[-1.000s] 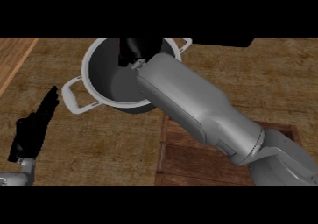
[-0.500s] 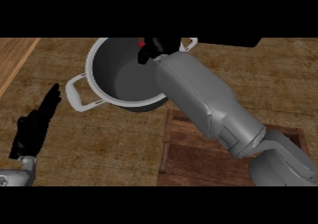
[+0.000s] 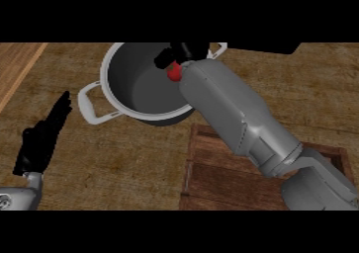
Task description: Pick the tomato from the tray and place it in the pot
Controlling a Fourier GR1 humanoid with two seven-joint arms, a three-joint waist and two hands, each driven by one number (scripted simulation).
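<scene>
A grey pot with white handles stands at the back of the wooden counter. My right forearm reaches across it from the lower right. My right hand hangs over the pot's right side, its fingers no longer round the red tomato, of which only a small part shows under the hand. The brown wooden tray lies at the lower right, partly under the arm. My left hand rests open at the left, fingers straight and pointing away.
A lighter wooden strip runs along the counter's left edge. The pot's left handle sticks out toward my left hand. A dark object sits at the back right, past the pot.
My right arm has drawn rightward over the pot and the hand now sits near its right rim, with the tomato showing beneath it. The left hand has not moved.
</scene>
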